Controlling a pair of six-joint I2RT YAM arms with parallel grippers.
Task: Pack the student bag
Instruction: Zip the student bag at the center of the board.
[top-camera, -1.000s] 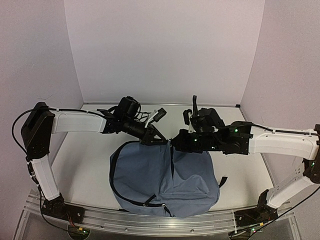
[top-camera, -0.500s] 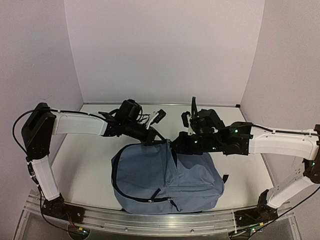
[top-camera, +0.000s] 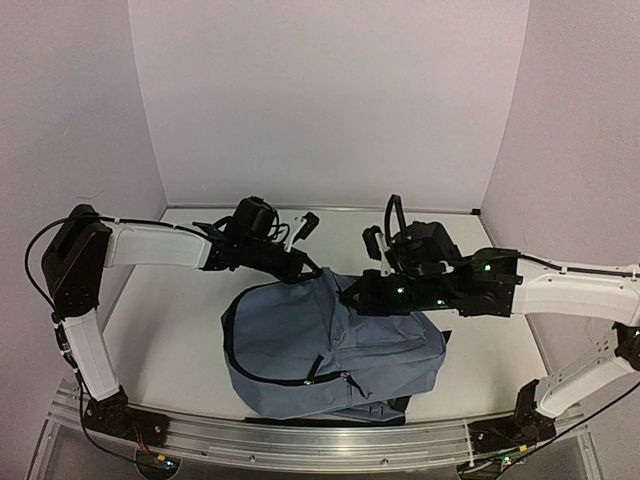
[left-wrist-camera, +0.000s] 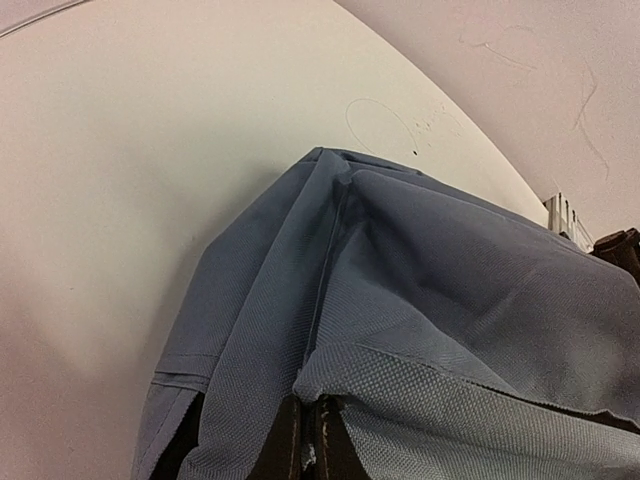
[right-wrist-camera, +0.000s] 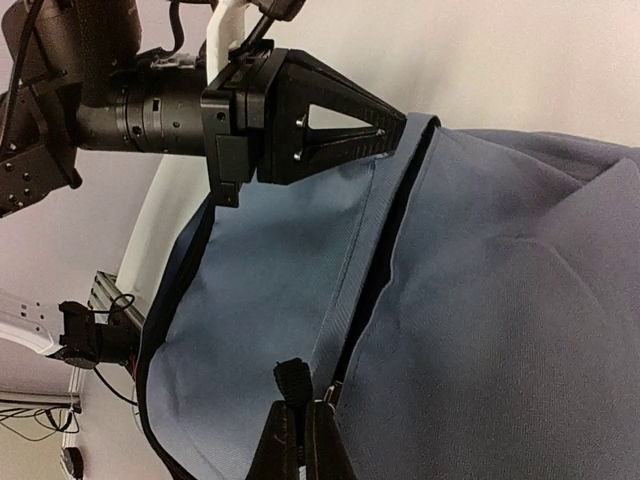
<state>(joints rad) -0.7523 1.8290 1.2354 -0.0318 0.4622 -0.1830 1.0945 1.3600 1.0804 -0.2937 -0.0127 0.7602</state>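
Student bag (top-camera: 330, 345), insides hidden, gripped by left gripper (top-camera: 311, 270), right gripper (right-wrist-camera: 303, 420)

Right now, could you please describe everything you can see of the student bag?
The student bag is a large, soft backpack of slate-blue woven fabric. A black zipper curves across its front, and a black strap end shows at its right side. Its lower part rests on the white table. Its far top edge is raised, pinched by the left gripper, and the right gripper is shut on the black zipper pull. A dark gap runs between two panels there.
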